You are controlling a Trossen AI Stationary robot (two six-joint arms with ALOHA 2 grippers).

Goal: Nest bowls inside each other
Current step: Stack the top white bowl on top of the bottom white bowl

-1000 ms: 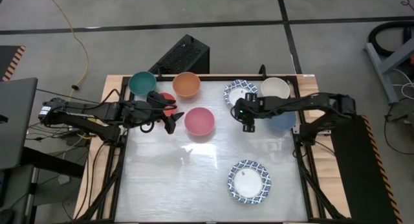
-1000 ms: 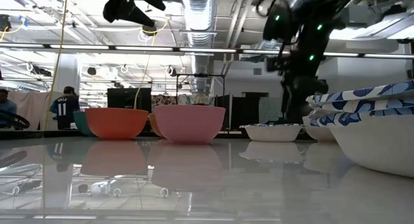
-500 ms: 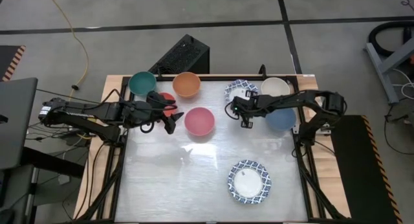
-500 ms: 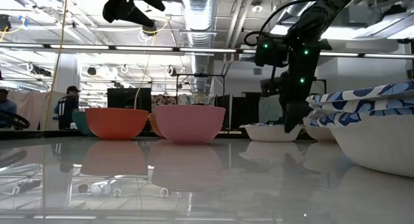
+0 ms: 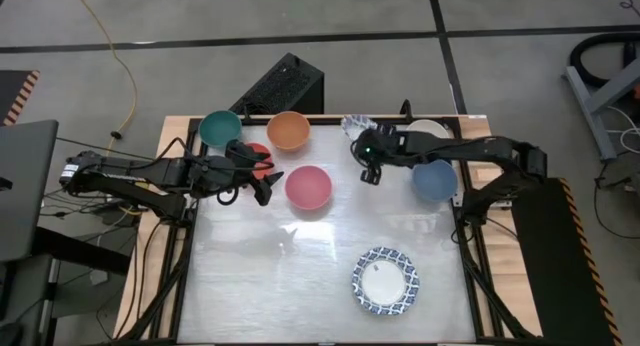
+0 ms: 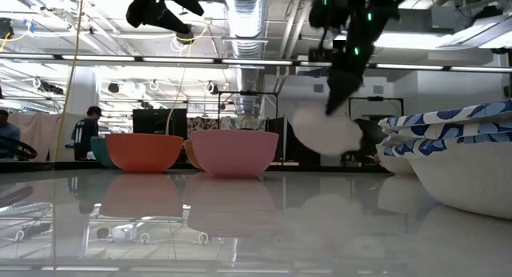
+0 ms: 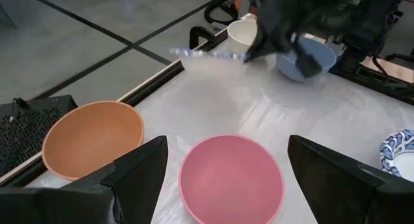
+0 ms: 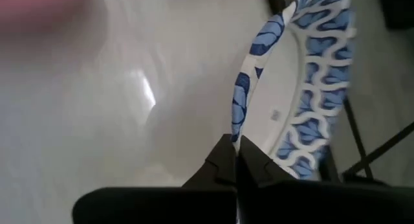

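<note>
My right gripper hangs over the table's far middle, shut on a blue-and-white patterned bowl, which shows tipped in the low view. My left gripper stands open above the table, between a red bowl and a pink bowl. In the left wrist view, its fingers frame the pink bowl from above without touching it. Teal, orange, cream and blue bowls rest on their bases along the far side. A second patterned bowl sits near the front. My right gripper pinches the patterned bowl's rim between its two fingertips, one on the inner side and one on the outer. The fingers slant down from the table's right. The bowl hangs tipped below them, its white underside clear of the table.
A black box stands just beyond the table's far edge. The table's middle is bare glossy white. People stand in the room behind, at the low view's left.
My right gripper sank onto the far patterned bowl, shut on its rim, then rose and went toward the far edge. The bowl, which lay flat on the table, now hangs tipped and clear of it.
</note>
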